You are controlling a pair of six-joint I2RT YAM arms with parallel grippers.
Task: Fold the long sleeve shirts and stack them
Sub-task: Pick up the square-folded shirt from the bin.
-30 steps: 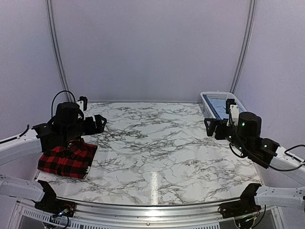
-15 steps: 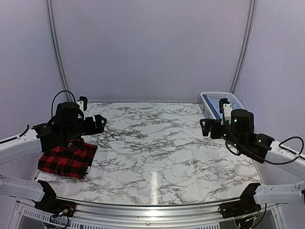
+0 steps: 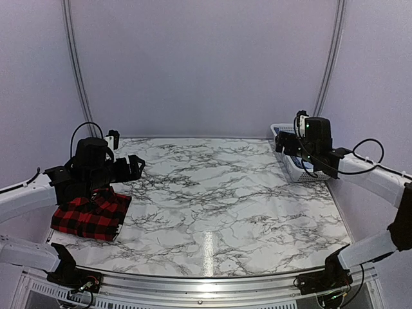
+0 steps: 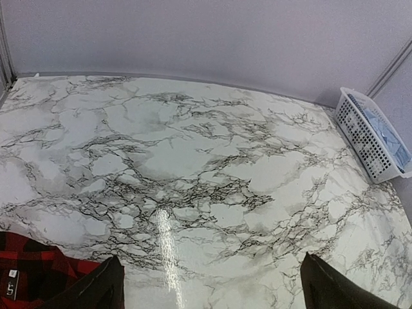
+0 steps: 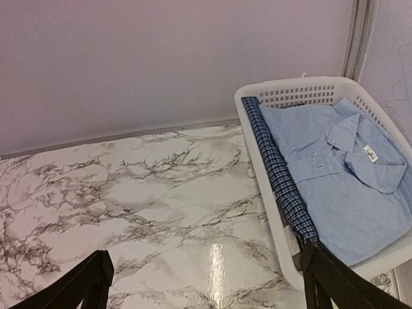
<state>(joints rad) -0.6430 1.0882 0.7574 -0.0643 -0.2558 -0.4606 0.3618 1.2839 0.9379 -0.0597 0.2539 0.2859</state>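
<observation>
- Top view: my left arm covers the far part of the plaid shirt; collar and sleeves unseen.
- Left wrist view: plaid shirt cropped at the bottom-left corner.
- Right wrist view: light blue shirt runs off the right edge; checked cloth beside it mostly tucked under, type unclear.
- Top view: my right arm blocks most of the basket contents.

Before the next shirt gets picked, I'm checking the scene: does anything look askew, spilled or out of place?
Nothing stands out. The red-and-black plaid shirt lies folded at the near left; the light blue shirt lies flat in the white basket, beside a dark checked cloth.
</observation>
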